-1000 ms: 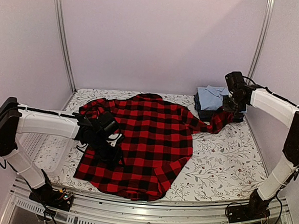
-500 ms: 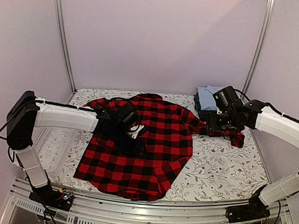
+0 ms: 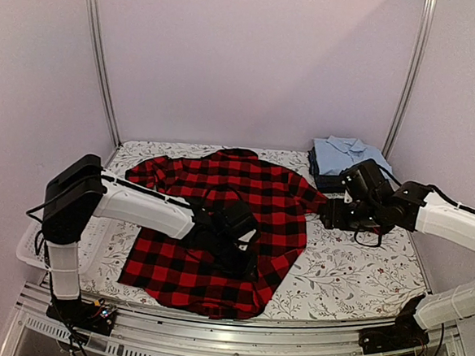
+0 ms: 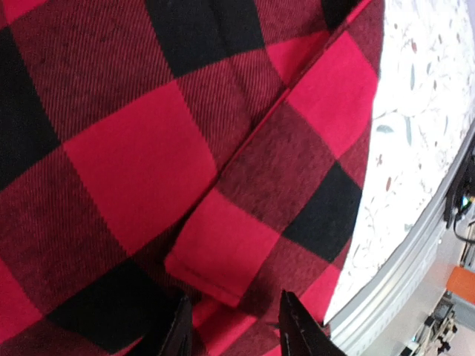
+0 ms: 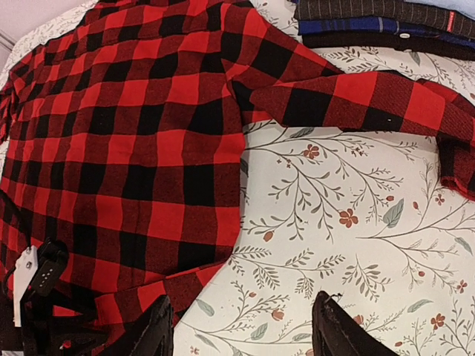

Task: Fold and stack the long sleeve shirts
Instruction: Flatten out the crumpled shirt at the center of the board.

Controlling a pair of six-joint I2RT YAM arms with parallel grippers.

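Sleeve folding is judged under way on the checked shirt (image 3: 236, 202). The left gripper (image 4: 236, 311) is parted over a folded-over hem corner; whether it pinches cannot be told. The right gripper (image 5: 245, 311) is spread, empty. Next, the right-hand sleeve (image 5: 356, 100) must be pinched.

Soft, even light, faint shadows, all three views reasonably sharp.

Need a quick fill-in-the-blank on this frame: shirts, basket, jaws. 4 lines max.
1. The top shirt on the stack of folded shirts at the back right is ___.
2. The right gripper has its jaws ___, with nothing between them.
3. The left gripper is down on the checked shirt, which is red and ___.
4. The white mesh basket sits on the robot's ___ side.

Missing words: light blue; open; black; left.
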